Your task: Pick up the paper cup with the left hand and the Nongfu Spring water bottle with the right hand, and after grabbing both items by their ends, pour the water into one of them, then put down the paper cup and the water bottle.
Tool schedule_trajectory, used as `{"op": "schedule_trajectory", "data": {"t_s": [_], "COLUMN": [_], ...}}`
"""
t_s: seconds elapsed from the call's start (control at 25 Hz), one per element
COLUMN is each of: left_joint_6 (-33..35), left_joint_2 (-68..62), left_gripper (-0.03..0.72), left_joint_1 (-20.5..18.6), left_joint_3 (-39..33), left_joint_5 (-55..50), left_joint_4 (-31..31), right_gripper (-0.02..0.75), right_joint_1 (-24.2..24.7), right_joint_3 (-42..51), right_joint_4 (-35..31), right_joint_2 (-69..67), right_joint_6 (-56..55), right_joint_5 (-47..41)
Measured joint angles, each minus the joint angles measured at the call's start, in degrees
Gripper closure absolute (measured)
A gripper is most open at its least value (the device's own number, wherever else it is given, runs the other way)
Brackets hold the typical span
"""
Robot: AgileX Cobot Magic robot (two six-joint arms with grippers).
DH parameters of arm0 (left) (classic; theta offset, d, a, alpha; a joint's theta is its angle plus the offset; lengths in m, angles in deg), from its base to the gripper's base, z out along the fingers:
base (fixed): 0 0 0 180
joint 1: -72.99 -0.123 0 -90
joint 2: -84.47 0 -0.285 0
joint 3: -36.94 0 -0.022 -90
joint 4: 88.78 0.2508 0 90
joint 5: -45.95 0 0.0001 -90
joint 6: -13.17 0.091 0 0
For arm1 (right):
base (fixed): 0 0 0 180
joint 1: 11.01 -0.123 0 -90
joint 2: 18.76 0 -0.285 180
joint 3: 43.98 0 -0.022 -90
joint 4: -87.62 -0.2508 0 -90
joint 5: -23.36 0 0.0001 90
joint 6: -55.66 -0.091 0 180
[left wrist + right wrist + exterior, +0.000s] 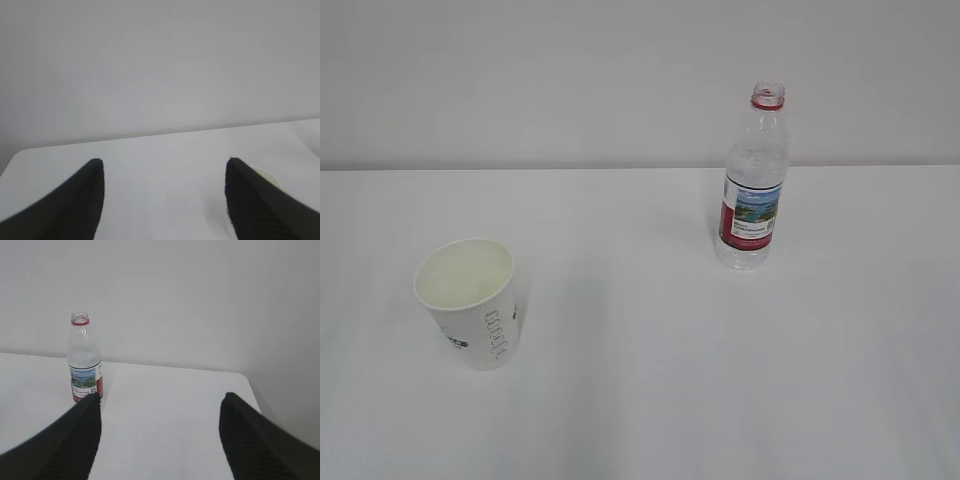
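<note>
The paper cup (468, 300) stands upright on the white desk (650, 380), well apart from the uncapped water bottle (754, 180), which stands upright nearer the wall. The left end effector (164, 200) hangs with fingers spread, empty; the cup's rim peeks out behind its right finger. The right end effector (159, 435) is likewise spread and empty, the bottle beyond its left finger.

Soft, even, bright light washes all three views, leaving the white table (650, 400) nearly featureless. Shadows are faint, with a pale one right of the paper cup (470, 300). Both wrist views look hazy, and the dark fingers (70, 205) at their lower edges are blurred.
</note>
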Motion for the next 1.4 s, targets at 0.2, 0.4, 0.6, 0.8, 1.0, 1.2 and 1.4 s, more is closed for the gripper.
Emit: {"op": "schedule_trajectory", "data": {"t_s": [0.2, 0.4, 0.6, 0.8, 1.0, 1.2, 1.4], "left_joint_6": [0.0, 0.0, 0.0, 0.0, 0.0, 0.0, 0.0], "left_joint_2": [-6.28, -11.43, -17.22, -22.83, -26.6, -28.68, -33.08], "left_gripper": [0.139, 0.142, 0.147, 0.15, 0.151, 0.151, 0.156], "left_joint_1": [0.0, 0.0, 0.0, 0.0, 0.0, 0.0, 0.0], "left_joint_3": [0.0, 0.0, 0.0, -0.1, -0.1, -0.1, -0.1], "left_joint_5": [6.4, 13.49, 20.23, 26.17, 32.83, 37.58, 41.91], "left_joint_4": [0.0, 0.24, 0.46, 3.25, 4.63, 5.03, 5.13], "right_gripper": [0.182, 0.182, 0.182, 0.182, 0.183, 0.183, 0.183], "right_joint_1": [0.0, 0.0, 0.0, 0.0, 0.0, 0.0, 0.0], "right_joint_3": [0.0, 0.0, 0.0, 0.0, 0.0, 0.0, 0.0], "right_joint_4": [0.0, 0.0, 0.0, 0.0, 0.0, 0.0, 0.0], "right_joint_2": [-4.95, -10.48, -15.96, -21.08, -27.51, -33.35, -38.88], "right_joint_6": [0.32, 0.35, 0.58, 1.4, 1.51, 1.51, 1.51], "right_joint_5": [5.96, 10.65, 16.47, 24.36, 29.12, 35.01, 41.91]}}
